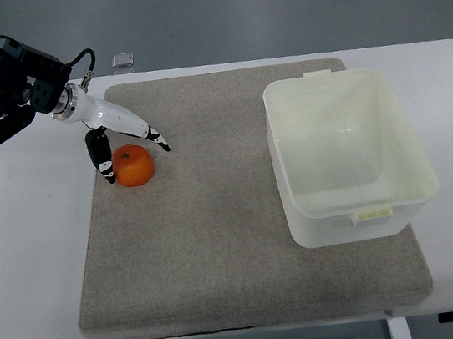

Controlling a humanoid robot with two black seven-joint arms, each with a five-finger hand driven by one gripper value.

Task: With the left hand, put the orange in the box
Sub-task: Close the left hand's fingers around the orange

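Left hand (126, 146) was positioned over the orange (134, 165), fingers (104, 157) spread around it, not yet clenched, for grasping; box (360, 218) stood well apart.

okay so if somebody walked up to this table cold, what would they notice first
Probably the bright orange at the left of the grey mat, with the left hand reaching in from the upper left, its fingers spread around the fruit. Next would be the big empty white box sitting open on the mat's right side.
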